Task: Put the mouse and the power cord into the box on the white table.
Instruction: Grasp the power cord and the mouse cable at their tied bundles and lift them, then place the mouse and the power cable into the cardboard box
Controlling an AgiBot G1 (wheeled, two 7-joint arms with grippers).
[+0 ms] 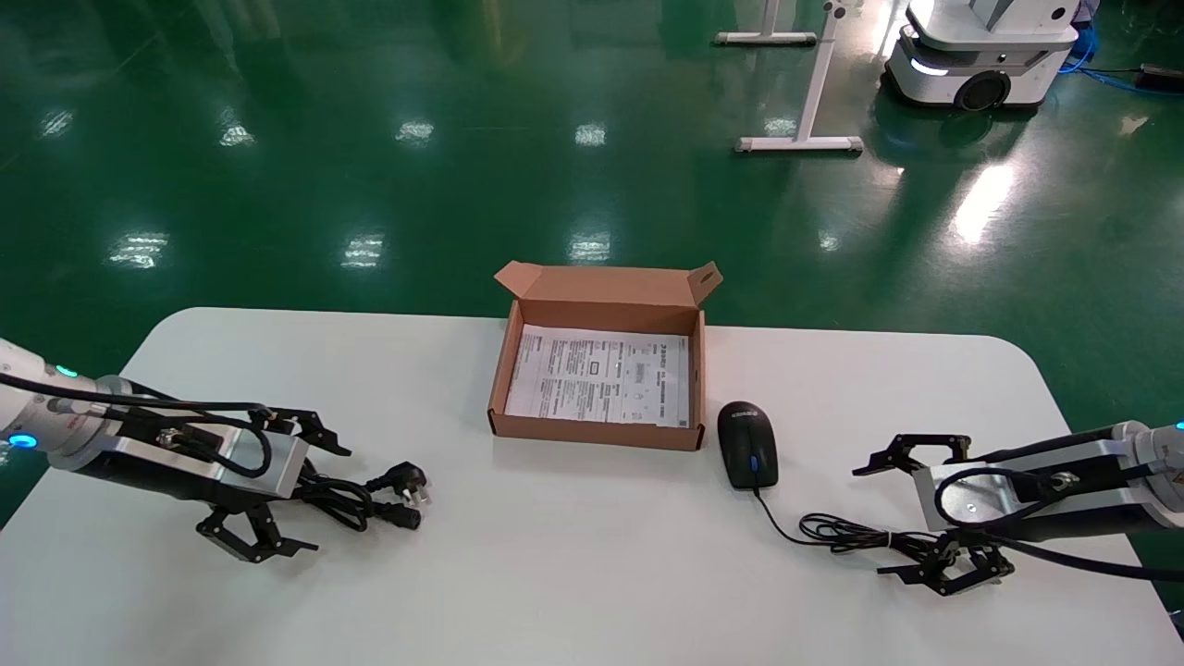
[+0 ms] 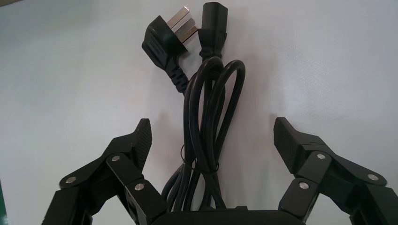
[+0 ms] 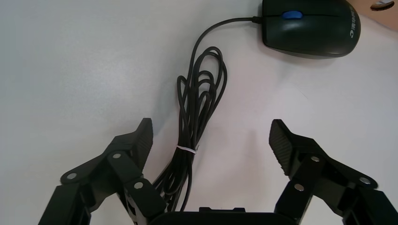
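The brown box [image 1: 592,433] stands open at the middle back of the white table [image 1: 573,573], with a printed sheet in its bottom. Just right of the box lies the black mouse [image 1: 747,442] [image 3: 307,26]; its thin tied cable [image 3: 197,103] trails toward my right gripper [image 1: 893,516] [image 3: 211,129]. That gripper is open, low over the cable bundle. At the left, the power cord [image 1: 370,495] [image 2: 206,117] lies bundled, its plug [image 2: 169,33] pointing to the front right. My left gripper [image 1: 301,490] [image 2: 212,129] is open and straddles the cord bundle.
Beyond the table's far edge is green floor with a white stand's feet [image 1: 800,143] and a white mobile robot base [image 1: 980,55]. Bare tabletop lies between the cord and the mouse, in front of the box.
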